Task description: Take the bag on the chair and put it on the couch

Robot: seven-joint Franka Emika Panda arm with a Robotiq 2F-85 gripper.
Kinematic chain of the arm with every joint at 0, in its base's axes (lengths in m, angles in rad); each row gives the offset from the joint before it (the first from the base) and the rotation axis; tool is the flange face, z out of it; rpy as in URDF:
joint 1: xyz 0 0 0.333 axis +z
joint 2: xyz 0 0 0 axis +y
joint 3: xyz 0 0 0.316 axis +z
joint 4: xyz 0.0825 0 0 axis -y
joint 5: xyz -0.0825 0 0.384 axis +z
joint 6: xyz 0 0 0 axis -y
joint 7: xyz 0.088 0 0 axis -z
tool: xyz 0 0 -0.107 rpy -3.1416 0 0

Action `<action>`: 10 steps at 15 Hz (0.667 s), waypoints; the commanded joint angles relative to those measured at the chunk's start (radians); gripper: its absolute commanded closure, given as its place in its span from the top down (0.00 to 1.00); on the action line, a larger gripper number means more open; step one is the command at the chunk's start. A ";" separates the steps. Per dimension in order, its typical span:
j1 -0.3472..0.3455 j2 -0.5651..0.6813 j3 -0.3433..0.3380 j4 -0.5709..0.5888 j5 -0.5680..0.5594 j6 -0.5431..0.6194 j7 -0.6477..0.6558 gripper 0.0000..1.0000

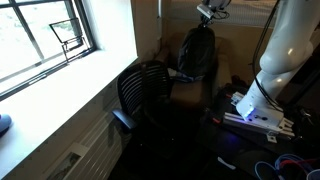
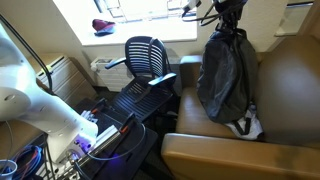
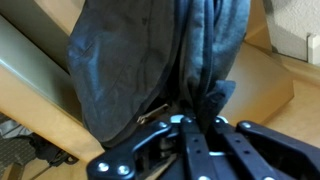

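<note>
The black floppy bag [image 2: 226, 72] hangs from my gripper [image 2: 226, 12] above the brown couch [image 2: 285, 85]. Its bottom is just over the couch seat, close to a white-grey bundle [image 2: 247, 126]. In an exterior view the bag [image 1: 195, 52] hangs in front of the couch back [image 1: 222, 55], with my gripper [image 1: 207, 14] at its top. In the wrist view my gripper [image 3: 186, 118] is shut on the gathered top of the bag [image 3: 140, 60]. The black mesh office chair [image 1: 142, 92] [image 2: 148, 58] stands empty beside the couch.
A window with a sill [image 1: 60, 80] runs along the wall beside the chair. The robot base [image 1: 255, 110] with cables stands next to the couch. A radiator [image 2: 70, 75] sits under the window. A red object [image 2: 103, 26] lies on the sill.
</note>
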 commanded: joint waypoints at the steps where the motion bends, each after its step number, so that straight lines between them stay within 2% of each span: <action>1: -0.070 0.124 0.033 0.139 0.090 -0.218 0.000 0.02; 2: -0.069 0.173 0.018 0.168 0.069 -0.267 0.052 0.02; 6: -0.116 0.372 0.014 0.255 0.052 -0.403 0.124 0.02; 8: -0.102 0.452 -0.027 0.281 0.013 -0.326 0.244 0.02; 9: -0.106 0.366 0.001 0.216 0.021 -0.335 0.173 0.07; 10: -0.109 0.397 -0.008 0.239 0.011 -0.334 0.207 0.07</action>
